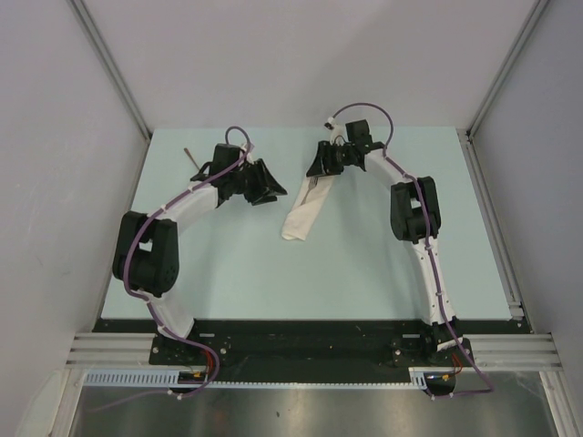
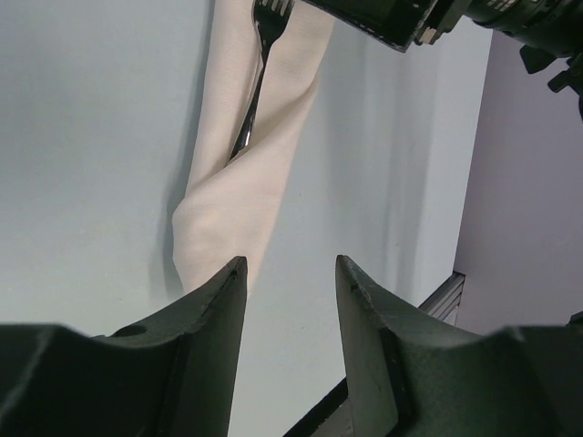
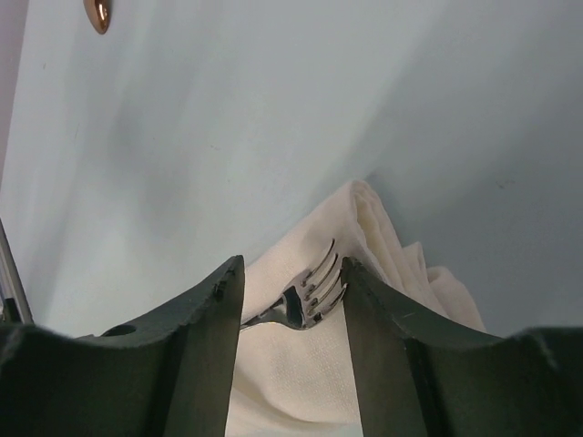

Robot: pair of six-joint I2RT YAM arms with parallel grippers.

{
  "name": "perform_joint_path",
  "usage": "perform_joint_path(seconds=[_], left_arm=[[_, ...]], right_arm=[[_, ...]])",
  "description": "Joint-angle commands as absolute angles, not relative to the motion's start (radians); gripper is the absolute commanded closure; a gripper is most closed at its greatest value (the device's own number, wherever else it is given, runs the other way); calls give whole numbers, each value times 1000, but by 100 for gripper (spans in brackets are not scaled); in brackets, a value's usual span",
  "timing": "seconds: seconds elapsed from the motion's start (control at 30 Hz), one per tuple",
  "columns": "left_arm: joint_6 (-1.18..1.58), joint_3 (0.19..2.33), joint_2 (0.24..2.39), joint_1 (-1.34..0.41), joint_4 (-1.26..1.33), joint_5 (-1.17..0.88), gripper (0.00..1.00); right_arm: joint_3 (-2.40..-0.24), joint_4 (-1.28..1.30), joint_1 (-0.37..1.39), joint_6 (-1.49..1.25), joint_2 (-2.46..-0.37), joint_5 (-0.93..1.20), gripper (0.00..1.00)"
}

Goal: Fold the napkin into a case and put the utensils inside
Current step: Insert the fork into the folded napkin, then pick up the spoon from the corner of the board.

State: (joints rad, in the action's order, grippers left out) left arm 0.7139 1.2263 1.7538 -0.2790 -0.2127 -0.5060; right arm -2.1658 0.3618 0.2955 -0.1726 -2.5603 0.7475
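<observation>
Right wrist shows fork [image 3: 308, 299] tucked in case [image 3: 378, 241] between parted fingers [image 3: 196, 350].

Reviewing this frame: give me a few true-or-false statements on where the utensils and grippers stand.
1. The fork has its handle tucked into the folded napkin, with the tines sticking out. True.
2. The spoon is inside the napkin. False: it lies on the bare table, apart from the napkin, toward the far left corner.
3. The left gripper is shut on the spoon. False: its jaws stand apart with nothing between them.
4. The right gripper has a finger on either side of the fork's tines. True: its jaws stand apart over the napkin, with the tines between them.
</observation>
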Motion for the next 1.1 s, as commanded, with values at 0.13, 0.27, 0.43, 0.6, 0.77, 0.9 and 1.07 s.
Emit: perform_joint_path(seconds=[0.13,0.27,0.43,0.6,0.77,0.9,1.07], left_arm=[[678,1261,1707,-265,-233,-474,51],[678,1270,1706,-249,-270,-399,48],[699,1356,1755,-163,-422,-148,42],[693,1516,1877,-33,-527,-19,42],[664,1797,2107,35,-702,89,44],[658,1994,2236,52,-756,170,44],[669,2123,2344,57,-804,212,44]], right_arm=[[-2307,411,302,-109,-2531,666,39],[-2344,434,308,-88,-2520,576,36],[-2381,518,318,-42,-2459,424,35],[-2159,474,376,46,-2242,252,30],[-1942,401,416,57,-2083,209,27],[-1809,329,425,41,-1991,255,26],[-1701,301,422,41,-1913,262,25]])
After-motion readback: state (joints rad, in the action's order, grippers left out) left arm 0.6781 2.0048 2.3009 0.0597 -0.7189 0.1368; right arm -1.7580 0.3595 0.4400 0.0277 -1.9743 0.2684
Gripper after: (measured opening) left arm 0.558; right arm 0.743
